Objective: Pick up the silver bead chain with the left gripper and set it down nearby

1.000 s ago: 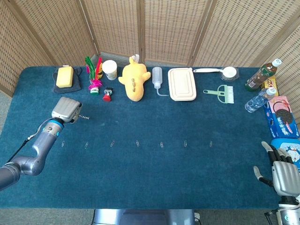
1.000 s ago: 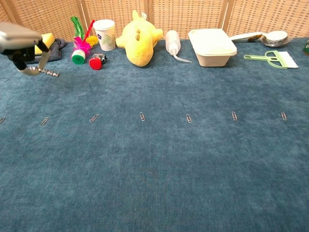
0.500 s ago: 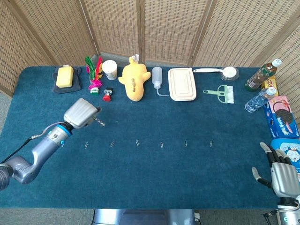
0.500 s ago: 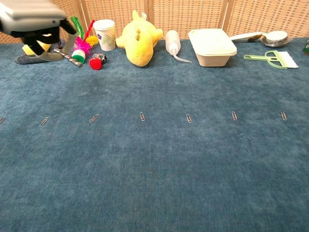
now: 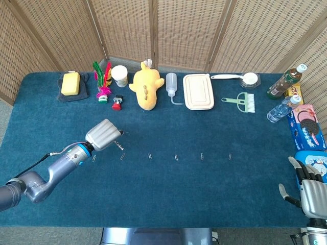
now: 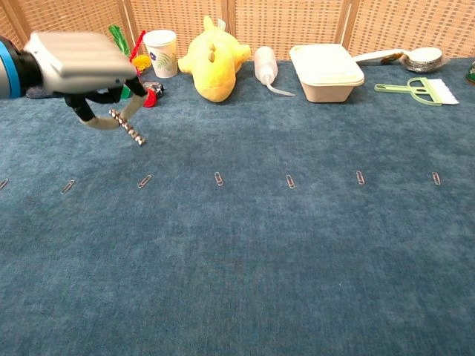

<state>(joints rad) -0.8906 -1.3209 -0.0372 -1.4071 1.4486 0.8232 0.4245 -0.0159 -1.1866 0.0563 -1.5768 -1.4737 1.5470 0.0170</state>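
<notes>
My left hand (image 5: 103, 135) (image 6: 85, 67) hovers above the blue cloth at the left-middle, pinching the silver bead chain (image 6: 128, 127) (image 5: 120, 145) between its fingers. The chain sticks out from the fingers, clear of the cloth, its free end slanting down to the right. It is held just above the row of paper clips (image 6: 145, 181). My right hand (image 5: 311, 188) hovers at the table's front right corner, fingers apart and holding nothing; the chest view does not show it.
A line of several paper clips (image 5: 149, 155) crosses the cloth. Along the back stand a sponge (image 5: 70, 83), shuttlecock (image 5: 103, 81), paper cup (image 6: 161, 53), yellow plush (image 6: 214, 55), squeeze bottle (image 6: 266, 65), lunch box (image 6: 325, 71), spoon and brush (image 6: 423, 90). Bottles and snack packs (image 5: 305, 126) line the right edge.
My left hand has carried the chain to the right and toward the front, from near the sponge to above the paper-clip row. The right hand has barely moved.
</notes>
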